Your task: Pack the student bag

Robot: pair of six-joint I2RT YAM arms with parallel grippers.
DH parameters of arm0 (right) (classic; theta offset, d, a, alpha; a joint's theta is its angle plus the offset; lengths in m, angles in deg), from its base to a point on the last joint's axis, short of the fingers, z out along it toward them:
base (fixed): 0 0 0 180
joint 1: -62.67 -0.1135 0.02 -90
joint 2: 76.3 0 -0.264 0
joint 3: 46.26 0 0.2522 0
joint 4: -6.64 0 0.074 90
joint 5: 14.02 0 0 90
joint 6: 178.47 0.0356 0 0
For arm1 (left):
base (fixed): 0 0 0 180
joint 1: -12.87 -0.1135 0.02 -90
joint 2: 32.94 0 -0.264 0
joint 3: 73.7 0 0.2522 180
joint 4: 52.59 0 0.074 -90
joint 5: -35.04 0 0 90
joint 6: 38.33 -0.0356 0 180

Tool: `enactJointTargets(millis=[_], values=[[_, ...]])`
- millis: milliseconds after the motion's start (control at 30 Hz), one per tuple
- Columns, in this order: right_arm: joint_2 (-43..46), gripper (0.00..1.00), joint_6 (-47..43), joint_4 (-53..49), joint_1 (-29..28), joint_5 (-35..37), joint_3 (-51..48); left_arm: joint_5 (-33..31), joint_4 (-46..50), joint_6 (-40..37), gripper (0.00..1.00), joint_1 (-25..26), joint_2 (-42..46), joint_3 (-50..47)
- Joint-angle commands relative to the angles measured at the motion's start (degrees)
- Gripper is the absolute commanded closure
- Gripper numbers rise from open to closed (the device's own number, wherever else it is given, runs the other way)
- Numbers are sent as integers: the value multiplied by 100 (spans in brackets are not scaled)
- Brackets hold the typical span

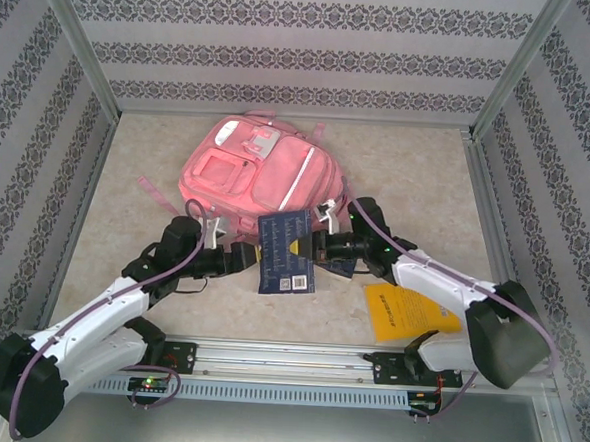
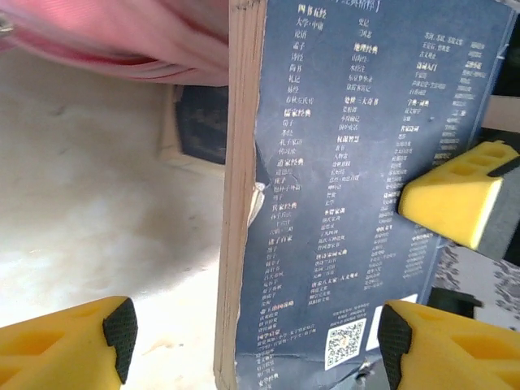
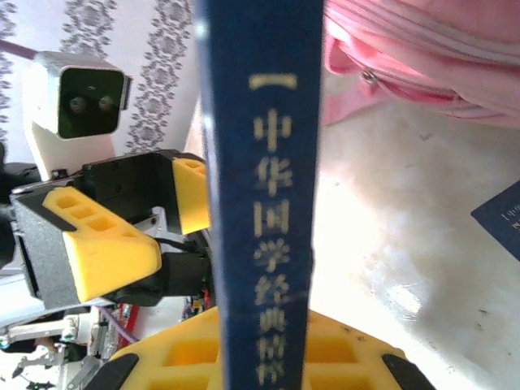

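The student bag lies flat on the surface, pockets up, at the middle and toward the far side. Its near edge faces the two arms. Just short of that edge a dark blue book stands off the surface between the pincers. Seen from above, its long axis runs from the arms toward the bag, so the bag lies straight ahead along the book's length.

The right pincer is clamped on the book. The left wrist view shows one of its yellow pads pressed flat on the back cover, and in its own view the spine rises from between its fingers. The left pincer stands wide, with a finger on each side of the book and neither touching it.

Both pincers are about equally near the bag, but only the right one carries anything, so the push forward looks to be its job. (Whether the bag's mouth is unzipped on this side I cannot tell.) A yellow booklet lies well to the right, beside the right arm.
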Motion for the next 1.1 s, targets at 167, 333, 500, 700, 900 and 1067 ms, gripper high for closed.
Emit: enactJointTargets(millis=[167,333,500,700,900,1067], values=[[1009,100,814,1076,-16,-870,-246,1431,-1993,641,23,25,-304,2],[1265,100,1012,1210,-3,-990,-300,1818,-3420,1467,27,17,-574,-201],[1305,100,1100,1242,4,-993,-326,2082,-4285,1949,32,17,-810,-341],[1317,100,1121,1212,80,-989,-387,2220,-5601,2543,51,25,-960,-531],[1323,100,1179,1206,197,-999,-454,2248,-6409,2916,75,18,-1115,-611],[1305,100,1181,1183,235,-1095,-410,2320,-6903,3176,88,20,-1346,-627]])
